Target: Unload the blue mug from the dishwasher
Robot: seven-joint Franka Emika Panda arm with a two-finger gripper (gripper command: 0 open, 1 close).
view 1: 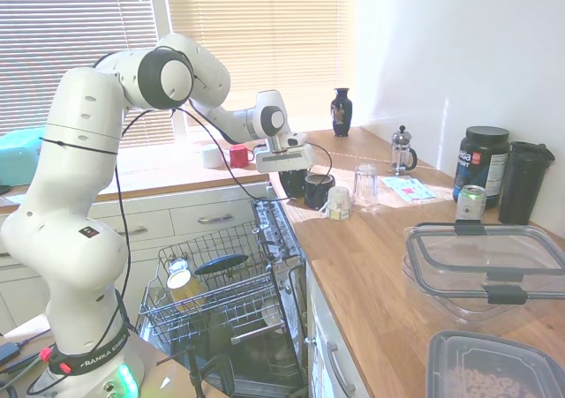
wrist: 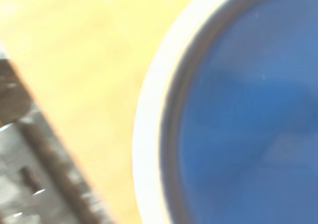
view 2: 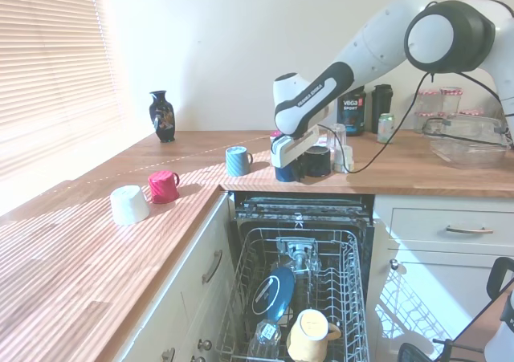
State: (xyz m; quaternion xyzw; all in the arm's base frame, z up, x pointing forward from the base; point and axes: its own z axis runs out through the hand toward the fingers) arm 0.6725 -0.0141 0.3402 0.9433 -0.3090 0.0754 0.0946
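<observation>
A: In the first exterior view, where is the blue mug (view 1: 292, 184)?

B: Centre of the frame, on the wooden counter (view 1: 388, 266), just under the gripper (view 1: 291, 183). A near-black mug (view 1: 319, 190) stands just beside it on the right. I cannot tell here whether the claw grips it.

A: And the dishwasher (view 1: 234, 305)?

B: Lower centre-left, its wire rack pulled out.

A: The second exterior view?

B: The gripper (view 2: 287, 169) sits right of centre, low on the counter edge (view 2: 321, 187), with the blue mug (view 2: 287, 172) dark beneath it. The fingers are hidden, so closed or open stays unclear. The dishwasher (view 2: 301, 298) fills the lower middle.

A: The wrist view?

B: Blurred: a blue inside (wrist: 248, 119) with a pale rim fills the right side, wood at upper left.
</observation>
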